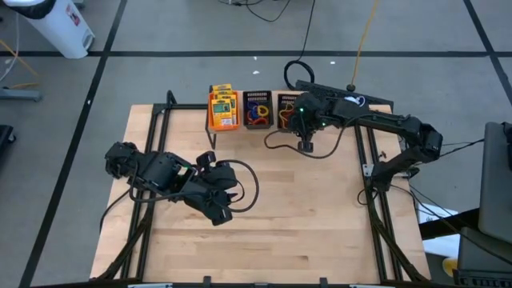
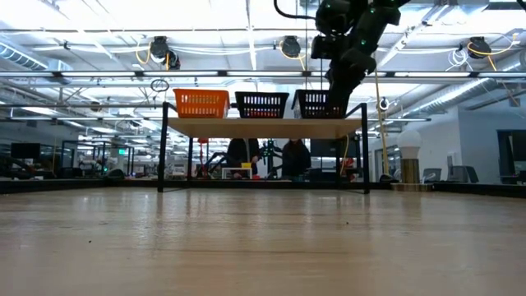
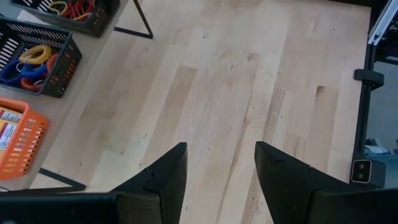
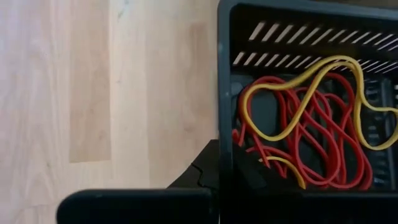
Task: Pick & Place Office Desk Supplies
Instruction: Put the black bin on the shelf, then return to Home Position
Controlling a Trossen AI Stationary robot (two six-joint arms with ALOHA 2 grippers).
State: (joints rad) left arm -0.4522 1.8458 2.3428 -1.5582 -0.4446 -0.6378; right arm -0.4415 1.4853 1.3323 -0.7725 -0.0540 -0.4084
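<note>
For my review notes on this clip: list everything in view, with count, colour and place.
Table: one, light wood, under both arms.
Shelf: one, light wood on black legs, at the table's far edge.
Orange bin: one, leftmost on the shelf, holding yellow-and-green packs; their number is unclear.
Middle bin: one, black, holding coiled loops in red, yellow and blue.
Right bin: one, black, holding red and yellow rubber bands.
Cables: black, trailing from both arms.
People: dark shapes beyond the table, under the shelf in the low view; number unclear.
Left gripper: open, empty, above bare table.
Right gripper: shut, at the right bin.
</note>
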